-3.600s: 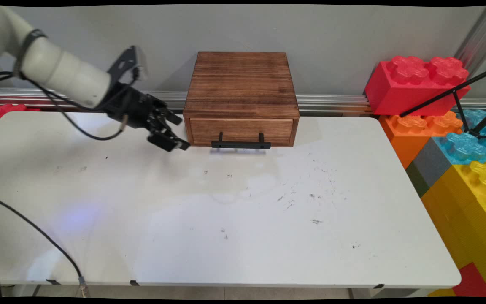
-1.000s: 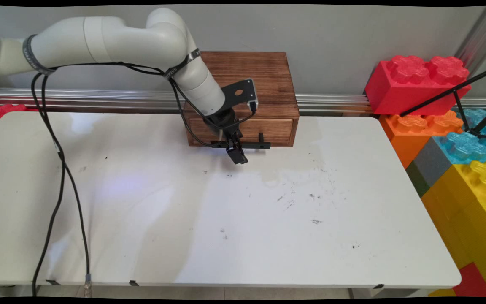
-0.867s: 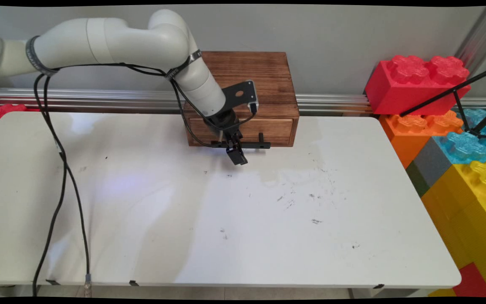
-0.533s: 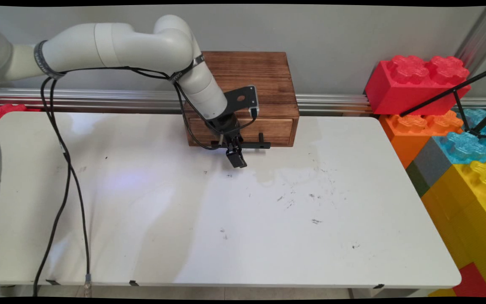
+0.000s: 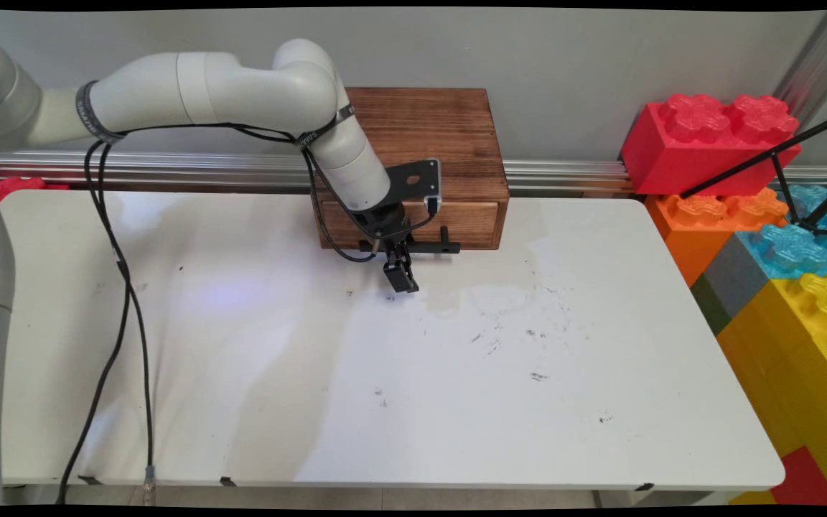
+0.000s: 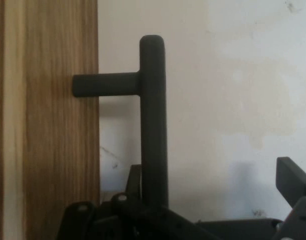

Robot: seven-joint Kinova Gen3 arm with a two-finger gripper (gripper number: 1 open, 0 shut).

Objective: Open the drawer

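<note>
At the back of the surface (image 5: 456, 395), before the wooden box (image 5: 413, 136), the claw (image 5: 400, 278) straddles the black handle (image 5: 428, 247) — its fingers spread, the bar between them, unpinched. The drawer front (image 5: 467, 221) sits flush with the box — nothing is drawn out.

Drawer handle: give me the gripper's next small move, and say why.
Probably shut the fingers on the handle bar. In the hand view the bar runs between the fingers of the open gripper, with one finger well clear of it. The drawer front looks flush with the wooden box.
</note>
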